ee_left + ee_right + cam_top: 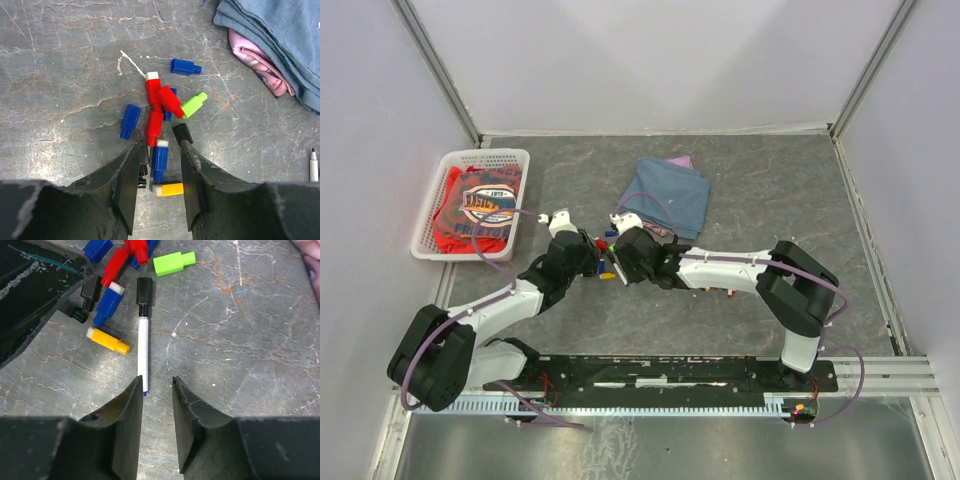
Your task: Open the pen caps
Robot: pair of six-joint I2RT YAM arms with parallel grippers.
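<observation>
Basket: white plastic basket (485, 154) at the far left of the table (60, 60), with a red garment (478, 208) lying in it.
Left gripper: the left gripper (160, 145) is low over the heap with its jaws apart and gripping nothing.
Between its jaws: a blue cap (160, 159) with a white end lies on the table with a gap on each side. A small black piece (143, 152) sits right against one finger (127, 175).
Pen caps: the loose pen caps (160, 107) are bunched mid-table between the two grippers. They are red, blue and black, some overlapping.
Outliers: a yellow cap (169, 189) lies nearest the left wrist camera, and a green cap (194, 104) is on the cloth side of the heap.
Pen: a white-barrelled pen (143, 340) lies flat just beside the heap. A black cap (144, 290) looks seated on its far end, though the join is hard to read.
Right gripper: the right gripper (157, 381) has its jaws parted and nothing between them. The pen's near end lies at the tip of the finger (131, 405) nearer the caps.
Cloth: a folded blue cloth (280, 30) lies beyond the heap, with pink fabric (257, 62) showing at its edge.
Other pens: more pens lie side by side, well apart from the heap.
</observation>
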